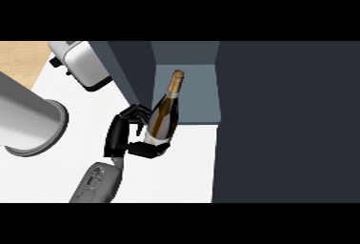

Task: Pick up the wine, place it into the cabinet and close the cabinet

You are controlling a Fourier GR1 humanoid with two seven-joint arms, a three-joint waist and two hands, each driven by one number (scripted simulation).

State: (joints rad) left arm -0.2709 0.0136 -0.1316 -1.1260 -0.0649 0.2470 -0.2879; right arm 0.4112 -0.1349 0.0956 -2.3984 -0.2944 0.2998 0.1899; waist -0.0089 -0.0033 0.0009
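The wine bottle [163, 114] is amber glass with a gold-foil neck and a white band near its base. It is tilted, with the neck pointing away into the open cabinet [193, 102], over its grey-blue floor. The base is still above the white counter [175, 171]. My left hand [118, 136] is shut on the lower half of the bottle from the left, fingers and thumb curled round it. The cabinet's dark door [281, 124] stands open and fills the right side of the view. My right hand does not show.
A silver toaster [83, 64] stands at the back left of the counter. A large grey cylindrical pot [28, 119] lies at the left edge. The cabinet's dark side wall [134, 71] rises just left of the opening.
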